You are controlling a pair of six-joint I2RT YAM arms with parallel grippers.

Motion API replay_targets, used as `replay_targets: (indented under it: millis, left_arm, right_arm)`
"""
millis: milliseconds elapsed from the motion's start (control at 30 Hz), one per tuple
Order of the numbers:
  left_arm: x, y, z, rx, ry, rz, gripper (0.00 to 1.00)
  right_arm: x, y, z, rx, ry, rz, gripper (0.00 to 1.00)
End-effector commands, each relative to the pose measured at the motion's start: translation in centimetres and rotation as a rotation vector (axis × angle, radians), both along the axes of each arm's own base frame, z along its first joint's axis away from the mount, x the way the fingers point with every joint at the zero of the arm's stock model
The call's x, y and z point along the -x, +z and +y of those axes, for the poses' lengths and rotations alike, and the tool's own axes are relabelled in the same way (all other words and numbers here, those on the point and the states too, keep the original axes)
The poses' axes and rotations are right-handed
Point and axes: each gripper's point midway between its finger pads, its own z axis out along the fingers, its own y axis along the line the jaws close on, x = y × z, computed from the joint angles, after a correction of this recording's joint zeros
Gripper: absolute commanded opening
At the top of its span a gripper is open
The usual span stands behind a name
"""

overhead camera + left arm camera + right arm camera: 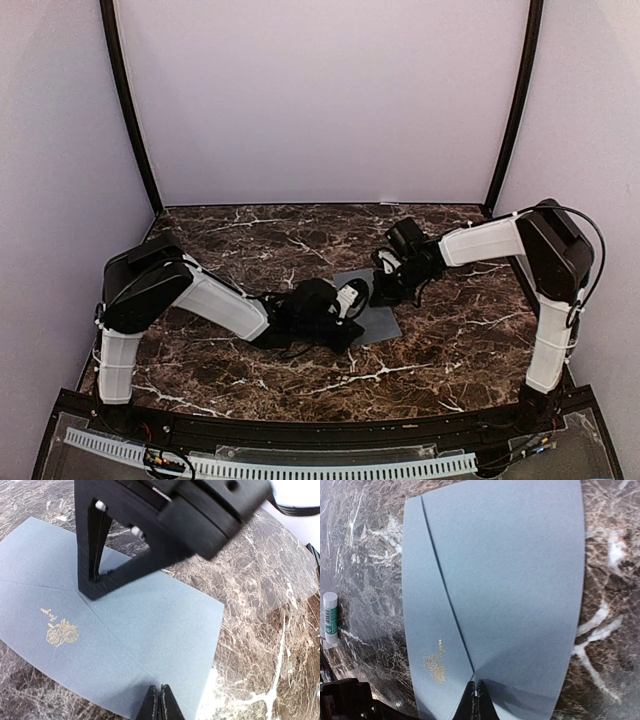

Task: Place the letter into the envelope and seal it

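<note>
Lying flat on the dark marble table (250,235), the envelope (383,322) is found near the middle of the surface, between the ends of the two arms. Its slate-grey face is turned up and its pointed flap (35,607) is folded down over the body. A thin seam is seen running to the flap's point. A small gold rose emblem (62,632) is printed on the flap, close to that point.

The left gripper (355,304) is reached in from the left side. In the left wrist view its two fingers (150,706) are drawn tightly together, with only a hairline slit between them. Nothing is clamped in the slit. The closed tips are set down on the envelope just inside its near edge, and they appear to touch the paper.

The right gripper (380,296) is brought in from the opposite side. Its jaws are likewise pressed together, as shown in the right wrist view, where the black tips (470,702) meet with nothing caught between them. They are planted right at the point of the flap, on top of the paper. The same finger is seen in the left wrist view as a black triangular frame, standing tilted, with its lower corner on the flap's point.

A glue stick (330,617), white with a green label, is seen lying on the table apart from the envelope's flap side.
</note>
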Motion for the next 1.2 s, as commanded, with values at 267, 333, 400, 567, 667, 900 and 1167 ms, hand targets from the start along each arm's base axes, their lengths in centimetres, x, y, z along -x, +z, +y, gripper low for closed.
replay_targets:
  millis: [267, 333, 400, 567, 667, 900, 1167]
  left_arm:
    - [2.5, -2.8, 1.4, -0.086, -0.033, 0.078, 0.03]
    - [2.4, -2.8, 1.4, -0.084, -0.033, 0.079, 0.03]
    - [2.4, -2.8, 1.4, -0.083, -0.032, 0.079, 0.03]
    - [2.4, -2.7, 1.3, -0.084, -0.031, 0.078, 0.03]
    - [2.4, -2.8, 1.4, -0.085, -0.029, 0.080, 0.03]
    - [2.4, -2.8, 1.4, -0.086, -0.030, 0.080, 0.03]
    - [2.5, -2.9, 1.5, -0.086, -0.029, 0.081, 0.03]
  right_arm:
    - [-0.4, 3.8, -0.2, -0.047, 0.017, -0.072, 0.00]
    - [0.3, 5.2, 0.7, -0.105, 0.052, -0.081, 0.00]
    - [1.0, 5.7, 1.8, -0.143, 0.095, -0.075, 0.00]
    - [1.4, 4.0, 3.0, -0.153, 0.125, -0.032, 0.00]
    - [1.2, 2.8, 3.1, -0.139, 0.119, -0.009, 0.00]
    - [0.8, -0.3, 1.2, -0.022, 0.071, 0.020, 0.00]
    - [0.1, -2.8, -2.4, 0.160, 0.010, 0.005, 0.00]
